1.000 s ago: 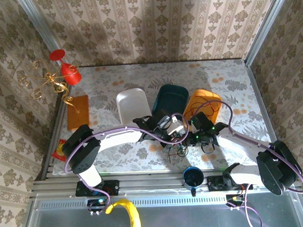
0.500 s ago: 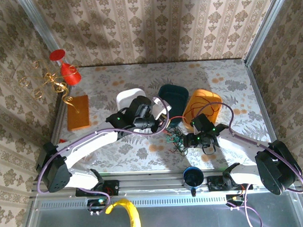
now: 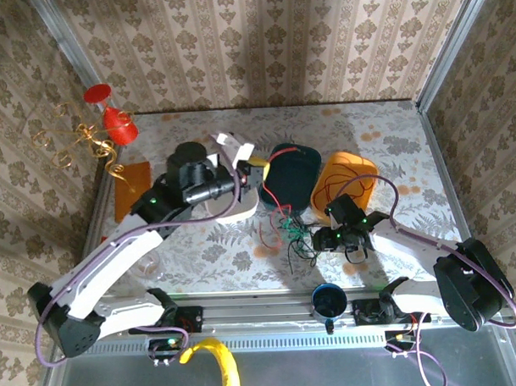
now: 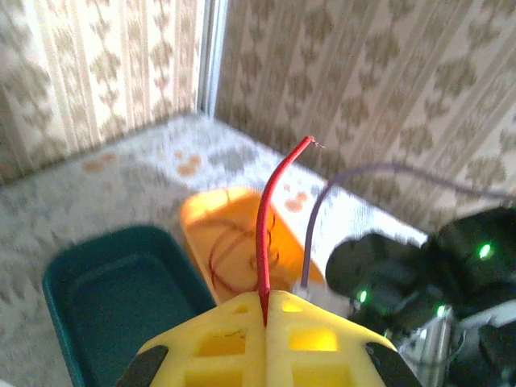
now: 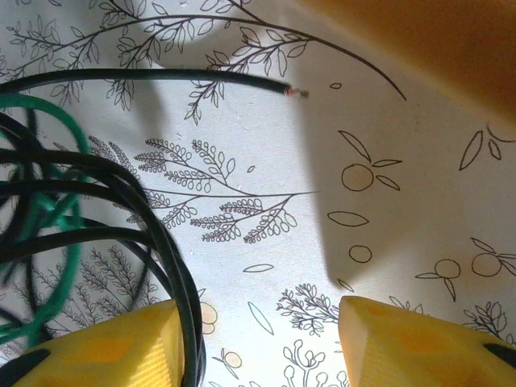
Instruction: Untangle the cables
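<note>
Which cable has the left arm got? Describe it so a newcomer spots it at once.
On the floral table, find the dark teal plastic bin; the left gripper hangs at its left edge. The thin red cable is pinched between its shut yellow fingers, free end sticking up. Unlike the black and green cables on the table, it is raised and clamped.

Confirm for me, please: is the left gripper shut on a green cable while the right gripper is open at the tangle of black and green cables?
Not quite: the cable in the left gripper is red, not green. The left wrist view shows the red cable clamped between the shut yellow fingers. The right gripper is indeed open at the tangle of black and green cables.
</note>
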### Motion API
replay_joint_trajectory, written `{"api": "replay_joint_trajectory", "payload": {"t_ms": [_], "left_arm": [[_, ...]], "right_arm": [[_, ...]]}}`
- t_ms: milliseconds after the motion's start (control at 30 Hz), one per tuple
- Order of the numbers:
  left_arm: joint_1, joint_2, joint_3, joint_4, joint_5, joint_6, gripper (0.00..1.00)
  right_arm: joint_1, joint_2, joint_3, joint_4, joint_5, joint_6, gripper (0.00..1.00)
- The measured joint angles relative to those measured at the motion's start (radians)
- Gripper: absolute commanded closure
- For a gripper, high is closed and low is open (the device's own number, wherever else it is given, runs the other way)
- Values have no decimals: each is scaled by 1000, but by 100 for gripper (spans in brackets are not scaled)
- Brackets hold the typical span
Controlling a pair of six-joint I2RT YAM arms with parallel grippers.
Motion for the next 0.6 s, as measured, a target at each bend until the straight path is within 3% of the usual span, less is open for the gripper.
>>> {"api": "replay_joint_trajectory", "payload": {"t_ms": [367,600], "left_arm": [[56,-41,38,57,23,-60,100],[133,-48,157,89,50,-78,100]], "right_arm": [[-2,2,0,6,0,0,47],[-8,6,-8,6,0,0,47]]}}
